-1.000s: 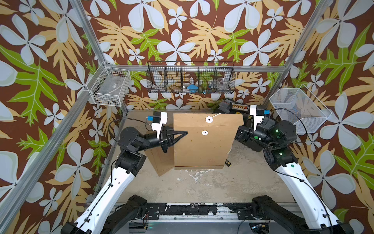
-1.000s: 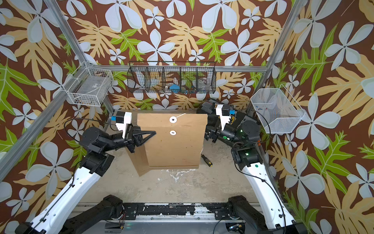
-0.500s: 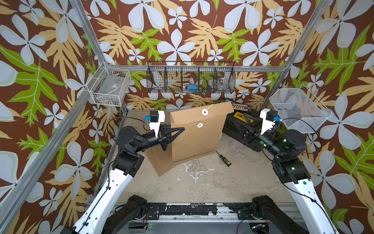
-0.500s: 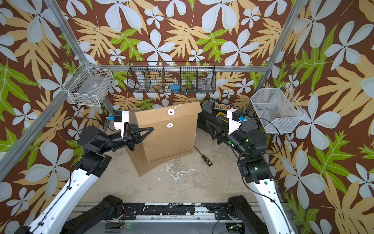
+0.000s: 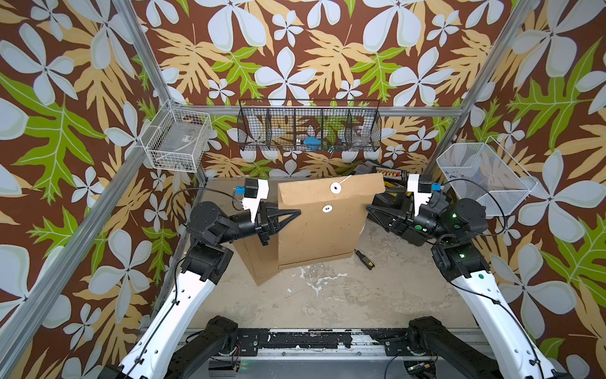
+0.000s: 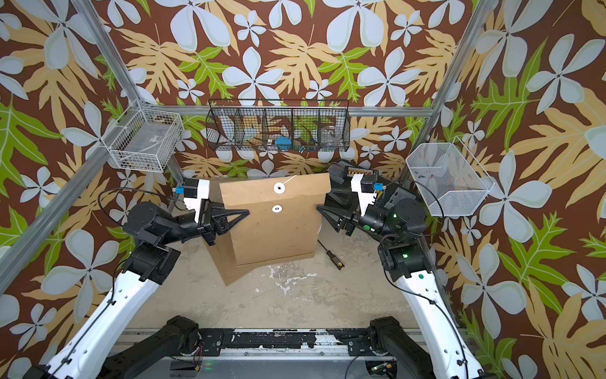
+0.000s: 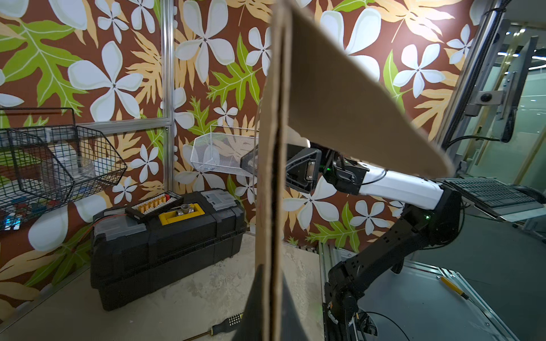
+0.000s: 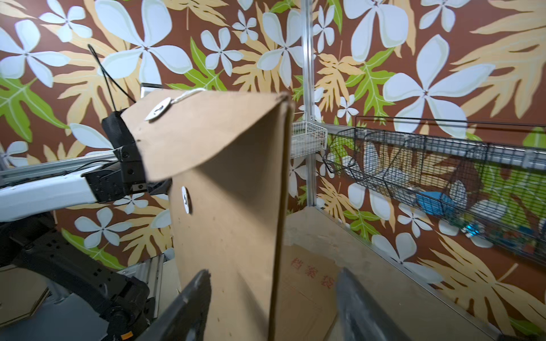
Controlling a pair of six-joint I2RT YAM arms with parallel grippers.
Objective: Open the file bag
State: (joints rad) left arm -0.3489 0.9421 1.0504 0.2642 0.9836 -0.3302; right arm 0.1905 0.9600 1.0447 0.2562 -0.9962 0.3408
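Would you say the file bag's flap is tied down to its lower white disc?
No, in the right wrist view the flap bows away from the file bag, leaving the lower disc bare.

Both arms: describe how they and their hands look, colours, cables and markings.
The left arm and right arm have white lower shells and black joints. The left hand and right hand are black with tapering, triangular fingers. Each wrist carries a white bracket with a blue-tagged black box and a looping black cable. Green lights glow on the right arm.
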